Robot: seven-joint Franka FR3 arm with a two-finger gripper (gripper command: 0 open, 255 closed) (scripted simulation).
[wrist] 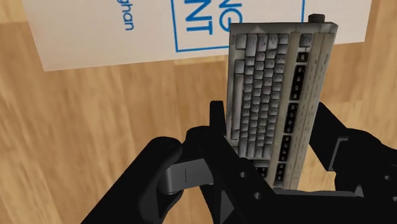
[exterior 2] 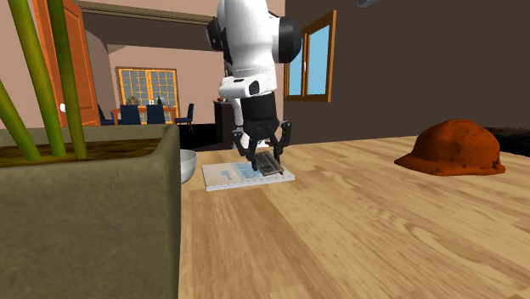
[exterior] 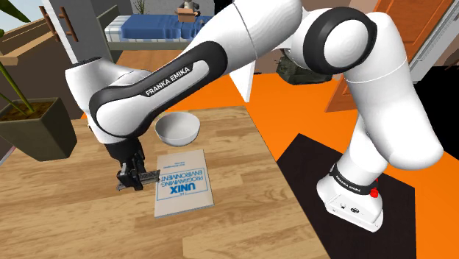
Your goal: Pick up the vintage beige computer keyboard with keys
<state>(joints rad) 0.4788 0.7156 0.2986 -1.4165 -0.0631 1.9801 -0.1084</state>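
Grasp looks done: the gripper is pinching the keyboard across its short width, a finger on each long edge, keys toward the wrist camera. The keyboard is at the edge of the book, on the shoulder view's left side of it, and its free end overlaps the cover in the wrist view. In the second exterior view it hangs tilted, its low end very near the book. I can't tell if it is clear of the surface or touching. My read: reach and close are done, the lift has barely begun at most. What's left is raising it well off the table. The bowl sits just beyond the book, out of the way. The hard hat is well apart.
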